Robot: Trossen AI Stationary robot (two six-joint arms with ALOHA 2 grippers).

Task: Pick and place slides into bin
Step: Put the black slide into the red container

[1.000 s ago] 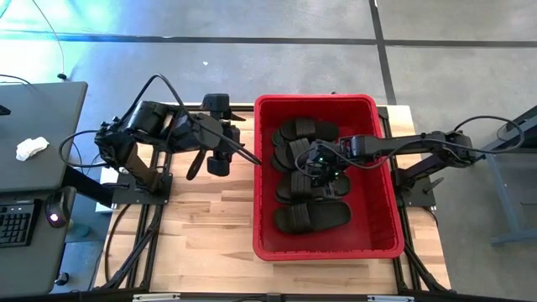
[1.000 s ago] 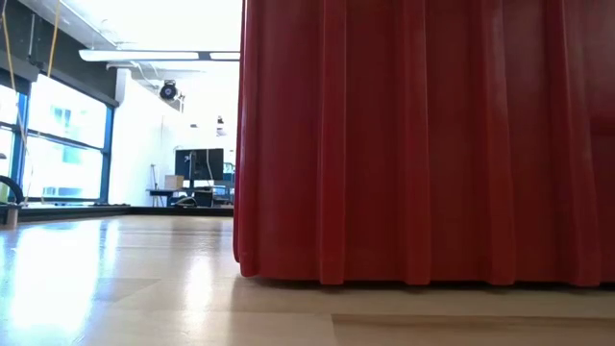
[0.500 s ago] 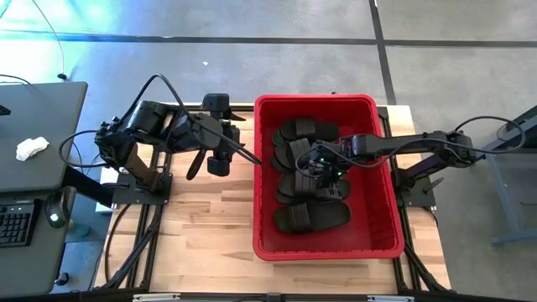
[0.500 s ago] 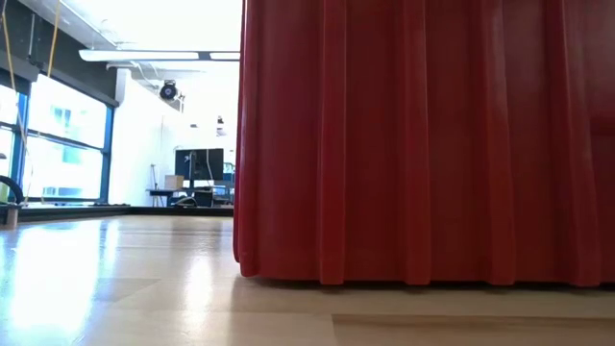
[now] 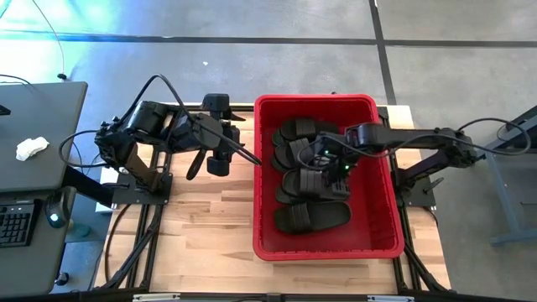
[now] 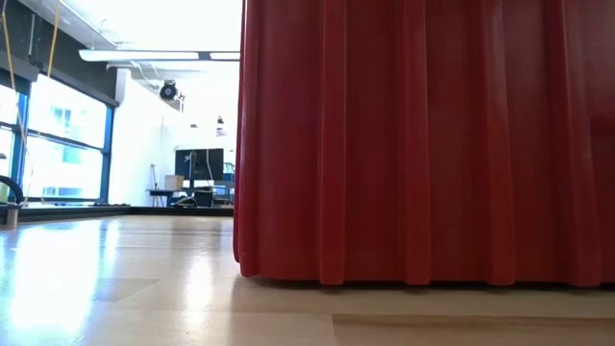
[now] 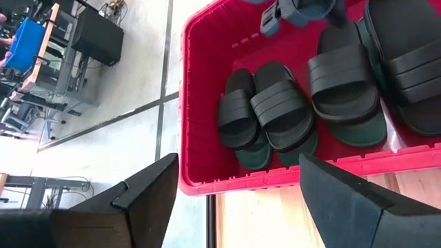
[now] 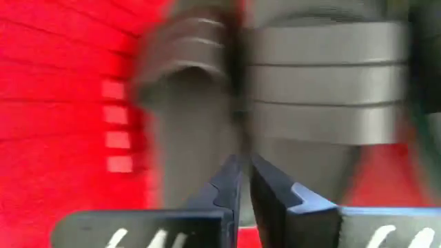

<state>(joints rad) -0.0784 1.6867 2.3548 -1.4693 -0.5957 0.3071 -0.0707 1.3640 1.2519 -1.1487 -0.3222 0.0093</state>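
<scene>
No readable writing: slides (image 5: pixel 312 216) in bin (image 5: pixel 382 249) (right tool (image 5: pixel 329 161) above).

Bin (image 5: pixel 382 243): its middle is crowded with slides (image 5: pixel 312 216) lying in a column from far wall to near the front; bare red floor stays open along the right wall and the front edge. The right tool (image 5: pixel 330 161) hangs low over the pile, its arm spanning the right rim. Surface (image 5: pixel 201 243): bare wood left of the bin, with the left tool (image 5: pixel 211 161) parked near the bin's far-left corner.
</scene>
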